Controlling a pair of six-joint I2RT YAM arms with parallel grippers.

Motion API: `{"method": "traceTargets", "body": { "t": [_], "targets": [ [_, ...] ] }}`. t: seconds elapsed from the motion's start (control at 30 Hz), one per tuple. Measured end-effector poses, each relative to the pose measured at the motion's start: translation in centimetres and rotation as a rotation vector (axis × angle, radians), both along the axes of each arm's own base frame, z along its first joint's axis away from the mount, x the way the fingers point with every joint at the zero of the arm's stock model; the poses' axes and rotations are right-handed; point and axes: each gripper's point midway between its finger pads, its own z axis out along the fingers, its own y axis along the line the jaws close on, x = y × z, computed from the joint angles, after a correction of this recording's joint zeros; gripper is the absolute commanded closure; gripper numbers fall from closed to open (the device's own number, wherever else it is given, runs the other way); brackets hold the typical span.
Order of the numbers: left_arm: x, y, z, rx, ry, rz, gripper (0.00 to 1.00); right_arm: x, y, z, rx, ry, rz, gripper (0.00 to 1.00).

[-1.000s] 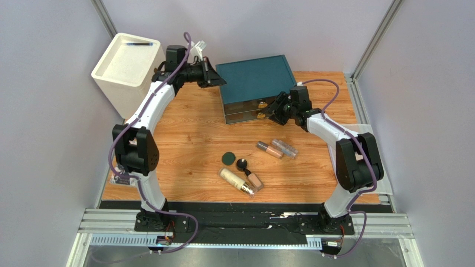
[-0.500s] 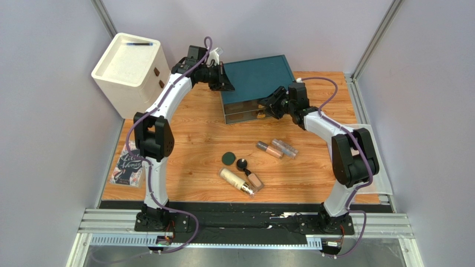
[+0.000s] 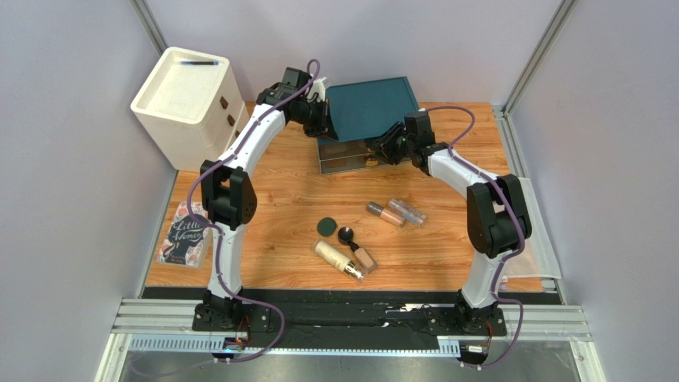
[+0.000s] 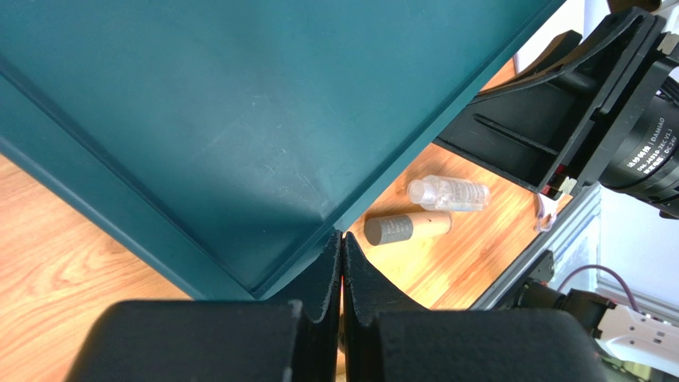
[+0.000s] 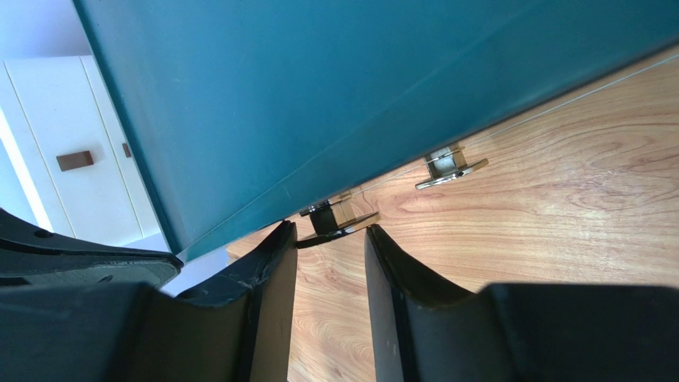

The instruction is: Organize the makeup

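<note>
Book [image 3: 185, 235], cover lettering "Little Women"

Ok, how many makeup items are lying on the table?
6: green compact, black jar, cream bottle, tan tube clustered centrally; grey-capped tube and clear-capped tube just right. Teal box may hide more.

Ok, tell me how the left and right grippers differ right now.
The left gripper is shut, jaws pressed together; the right gripper stands open. The left sits at the top edge of the teal box; the right straddles a drawer handle on its front. Both hold nothing.
</note>
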Motion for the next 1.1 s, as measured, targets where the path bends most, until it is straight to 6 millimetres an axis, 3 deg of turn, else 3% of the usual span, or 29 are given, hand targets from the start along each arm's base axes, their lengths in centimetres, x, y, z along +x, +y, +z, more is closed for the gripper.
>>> {"method": "traceTargets", "body": {
  "t": [0.2,0.37,1.1],
  "targets": [
    [0.3,0.3,-0.2,0.022,0.000,0.002,1.00,-0.1,0.1,0.2,0.004,0.003,-0.006,0.81],
    [0.6,0.3,-0.4,0.027,0.004,0.005,1.00,-0.6,-0.2,0.4,-0.025,0.008,-0.017,0.86],
    [0.1,0.0,-0.9,0.018,0.047,0.001,1.00,-7.8,-3.6,0.1,-0.176,0.058,0.024,0.87]
  ]
}}
